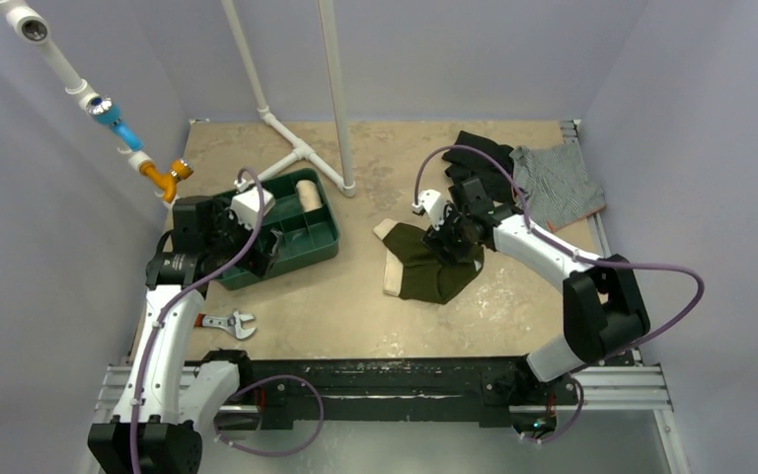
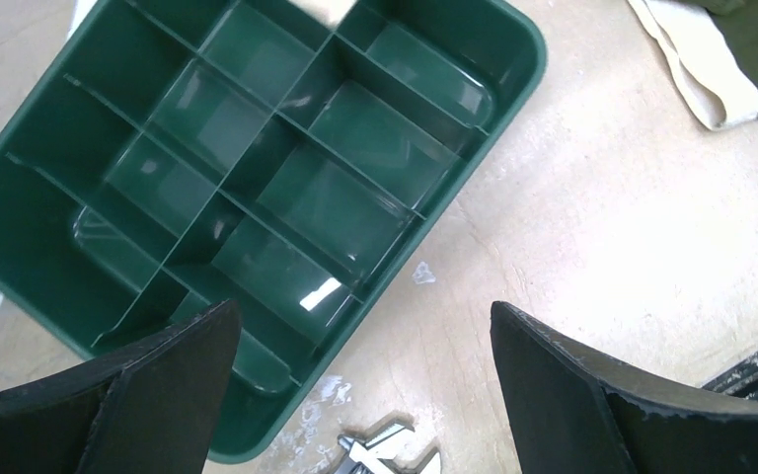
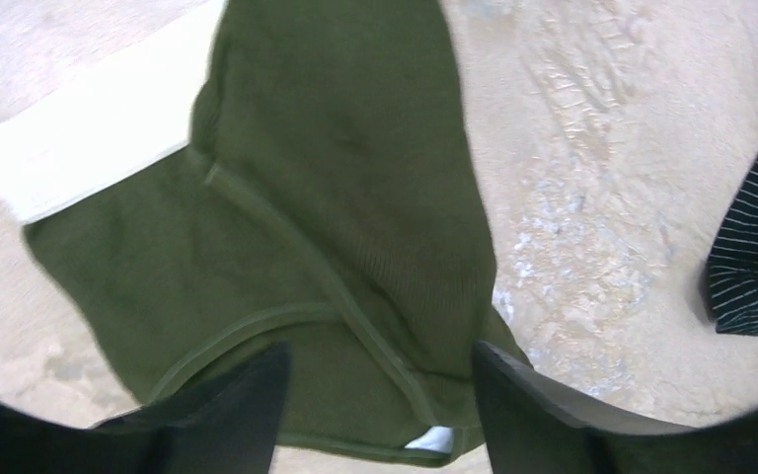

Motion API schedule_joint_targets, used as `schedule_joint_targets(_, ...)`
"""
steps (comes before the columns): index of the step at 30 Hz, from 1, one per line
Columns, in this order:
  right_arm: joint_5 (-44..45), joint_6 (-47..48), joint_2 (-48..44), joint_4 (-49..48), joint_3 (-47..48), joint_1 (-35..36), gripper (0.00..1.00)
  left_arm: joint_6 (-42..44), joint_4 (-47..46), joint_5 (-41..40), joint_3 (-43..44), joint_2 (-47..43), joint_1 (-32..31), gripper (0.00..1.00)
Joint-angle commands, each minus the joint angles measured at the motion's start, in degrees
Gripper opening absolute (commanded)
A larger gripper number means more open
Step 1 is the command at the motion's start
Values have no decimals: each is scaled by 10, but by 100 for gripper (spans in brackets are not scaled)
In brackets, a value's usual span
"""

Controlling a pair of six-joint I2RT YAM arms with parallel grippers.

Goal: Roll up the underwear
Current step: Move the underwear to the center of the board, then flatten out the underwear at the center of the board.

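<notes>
left gripper (image 2: 365, 395) was wide open over green tray (image 2: 375, 148) | underwear (image 1: 424, 265) lay flat mid-table, 3 o'clock from tray, long way 9-to-3, waistband (image 1: 388, 259) at 9 | right gripper (image 3: 375, 395) hung over its 2 o'clock part, fingers apart, gripping nothing

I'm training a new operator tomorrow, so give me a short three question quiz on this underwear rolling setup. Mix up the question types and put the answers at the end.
1. True or false: the underwear is already rolled into a small roll.
2. Which arm's jaws hang open above the green tray? A left, B right, C neither.
3. Fill in: the underwear's waistband is ___ in colour.

Key: 1 false, it lies spread on the table; 2 A; 3 cream.
</notes>
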State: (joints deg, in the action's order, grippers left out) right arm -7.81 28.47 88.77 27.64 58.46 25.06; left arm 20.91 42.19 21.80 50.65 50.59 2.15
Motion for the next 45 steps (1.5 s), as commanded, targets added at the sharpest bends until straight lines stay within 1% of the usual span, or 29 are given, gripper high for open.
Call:
schedule_joint_targets(1, -64, 26, -67, 41, -24, 15, 71, 27, 4, 19, 4, 4, -42, 98)
schedule_joint_targets(3, -80, 43, -87, 51, -42, 31, 75, 30, 1, 5, 4, 9, -60, 99)
schedule_joint_targets(6, -69, 54, -102, 50, -74, 78, 75, 27, -8, -19, 4, 20, -91, 100)
schedule_joint_targets(9, -48, 57, -99, 42, -101, 132, 70, 19, -15, -20, 7, 34, -104, 100)
schedule_joint_targets(11, -33, 55, -90, 31, -114, 149, 66, 14, -18, -15, 10, 40, -106, 100)
schedule_joint_targets(15, -3, 59, -68, 4, -134, 155, 59, 9, -19, -12, 18, 50, -110, 100)
schedule_joint_targets(20, 5, 58, -49, -17, -147, 158, 49, 10, -21, -10, 20, 57, -113, 100)
schedule_joint_targets(21, 5, 58, -43, -19, -147, 158, 46, 10, -21, -8, 19, 58, -114, 100)
schedule_joint_targets(24, 8, 53, -34, -22, -145, 159, 29, 8, -32, 1, 15, 65, -118, 100)
schedule_joint_targets(26, 12, 52, -34, -21, -138, 159, 16, 6, -50, 16, 9, 67, -120, 100)
schedule_joint_targets(28, -1, 41, -39, -14, -124, 157, 0, 5, -79, 37, -6, 64, -122, 100)
schedule_joint_targets(31, -12, 33, -55, 12, -97, 152, 0, 15, -134, 90, -38, 55, -135, 100)
schedule_joint_targets(32, -25, 30, -58, 26, -80, 145, 0, 23, -151, 106, -48, 54, -152, 100)
schedule_joint_targets(35, -80, 26, -60, 63, -42, 110, 0, 54, -196, 114, -71, 62, -213, 99)
schedule_joint_targets(40, -174, 30, -42, 101, -1, 46, 0, 88, -289, 107, -100, 116, -317, 97)
schedule_joint_targets(43, -205, 31, -27, 112, 7, 25, 0, 106, -345, 86, -104, 175, -378, 94)
schedule_joint_targets(45, -215, 32, -18, 117, 9, 20, 0, 115, -387, 53, -102, 218, -421, 94)
